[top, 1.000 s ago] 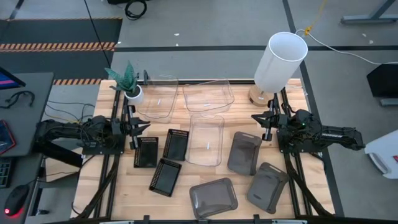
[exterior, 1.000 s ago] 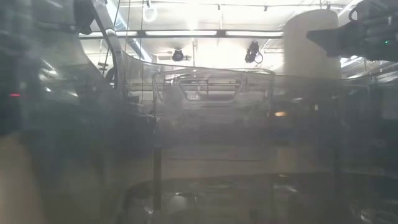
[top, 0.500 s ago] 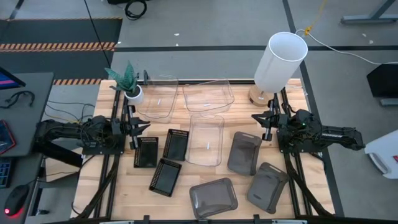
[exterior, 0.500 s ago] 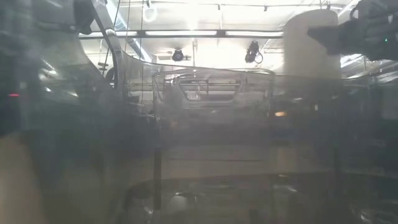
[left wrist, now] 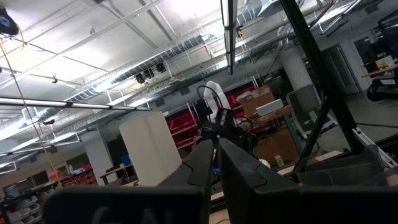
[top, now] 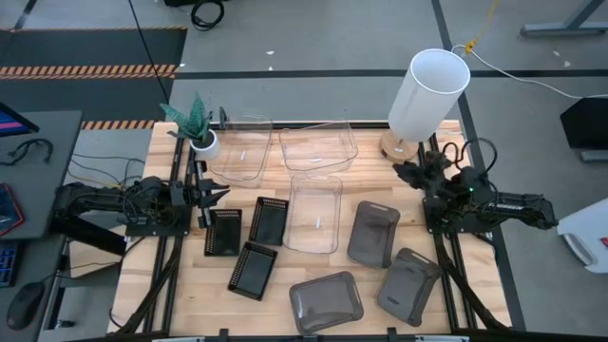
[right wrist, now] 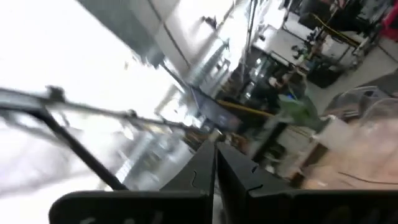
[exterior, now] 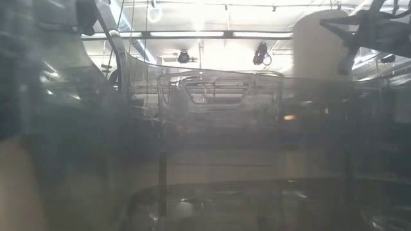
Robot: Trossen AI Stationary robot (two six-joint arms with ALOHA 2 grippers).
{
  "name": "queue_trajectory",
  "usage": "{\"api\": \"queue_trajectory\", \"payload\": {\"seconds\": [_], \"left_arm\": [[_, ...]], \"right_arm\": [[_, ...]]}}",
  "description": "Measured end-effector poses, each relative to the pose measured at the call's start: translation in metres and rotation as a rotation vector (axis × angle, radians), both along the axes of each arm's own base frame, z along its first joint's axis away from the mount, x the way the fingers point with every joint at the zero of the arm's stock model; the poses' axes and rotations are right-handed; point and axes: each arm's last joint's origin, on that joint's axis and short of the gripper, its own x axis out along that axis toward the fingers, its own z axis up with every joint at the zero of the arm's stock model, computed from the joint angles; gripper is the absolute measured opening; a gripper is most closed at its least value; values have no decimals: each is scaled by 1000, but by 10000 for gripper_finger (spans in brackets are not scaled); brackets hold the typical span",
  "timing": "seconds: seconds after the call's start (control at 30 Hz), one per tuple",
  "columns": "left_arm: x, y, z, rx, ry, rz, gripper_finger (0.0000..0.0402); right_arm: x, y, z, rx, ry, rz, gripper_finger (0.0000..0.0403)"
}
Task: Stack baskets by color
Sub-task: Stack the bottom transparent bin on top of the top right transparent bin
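Note:
Three clear baskets (top: 240, 150) (top: 318, 144) (top: 313, 214) lie at the table's far middle. Three black perforated baskets (top: 222, 231) (top: 269, 220) (top: 253, 270) lie flat toward the left, and three smoky grey baskets (top: 373, 233) (top: 326, 302) (top: 410, 285) toward the near right. All rest singly on their bottoms. My left gripper (top: 214, 195) hovers shut at the left edge, raised over the table beside the black baskets; its fingers (left wrist: 214, 158) meet. My right gripper (top: 408, 173) hovers shut at the right edge near the white cylinder, fingers (right wrist: 214, 165) together, holding nothing.
A tall white cylinder (top: 427, 95) stands at the far right corner, close to my right gripper. A small potted plant (top: 197, 128) stands at the far left corner. Bare wood shows at the near left (top: 161, 294). The low view looks through basket walls (exterior: 218, 96).
My right gripper has rolled about its own pointing line and tipped a little upward, staying shut at the same spot by the right edge. The baskets have not moved.

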Motion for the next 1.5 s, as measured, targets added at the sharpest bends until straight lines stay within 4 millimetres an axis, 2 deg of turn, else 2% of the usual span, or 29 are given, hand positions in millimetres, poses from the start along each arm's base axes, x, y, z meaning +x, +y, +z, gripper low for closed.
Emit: {"api": "queue_trajectory", "payload": {"seconds": [0.23,0.3,0.37,0.43,0.5,0.63,0.77,0.87,1.07,1.17,1.3,1.5], "left_arm": [[0,0,0,0,0,0,27],[0,0,0,0,0,0,30],[0,0,0,0,0,0,33],[0,0,0,0,0,0,35],[0,0,0,0,0,0,36],[0,0,0,0,-1,0,31],[0,0,0,0,0,0,28],[0,0,0,0,0,0,32],[0,0,0,0,0,0,34],[0,0,0,0,-1,0,29],[0,0,0,0,0,0,26],[0,0,0,0,0,0,34]], "right_arm": [[-7,-1,11,186,-198,25,22],[-7,-1,16,169,-180,47,21],[-5,2,27,85,-88,102,17],[0,2,36,74,80,120,11],[5,1,41,67,275,90,7],[17,-3,57,70,552,42,6],[34,-7,58,75,819,14,17],[47,-10,44,99,992,7,22],[75,-13,28,169,1064,128,24],[90,-15,28,193,1097,217,24],[114,-20,40,168,1132,278,24],[149,-29,76,140,1173,339,24]]}}
